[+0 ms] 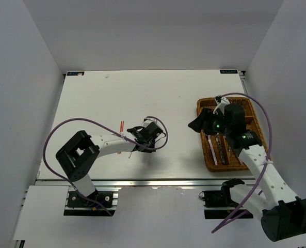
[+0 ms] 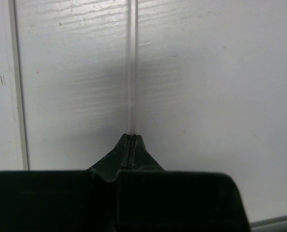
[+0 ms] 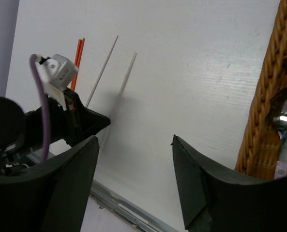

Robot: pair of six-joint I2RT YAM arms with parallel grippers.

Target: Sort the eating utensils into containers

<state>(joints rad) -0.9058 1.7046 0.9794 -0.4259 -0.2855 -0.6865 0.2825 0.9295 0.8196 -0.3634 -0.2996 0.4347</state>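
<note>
The left gripper (image 2: 131, 139) is pressed closed around the middle of a white chopstick (image 2: 131, 72), which runs straight away from its tips above the white table (image 1: 101, 98). The right gripper (image 3: 136, 150) hangs with its jaws well apart and empty, just beside the left edge of the wicker tray (image 1: 208, 165). A spoon (image 3: 284, 121) and other silver cutlery (image 1: 218, 150) lie in the tray. A red-orange chopstick (image 3: 78, 55) lies on the table near the left arm.
</note>
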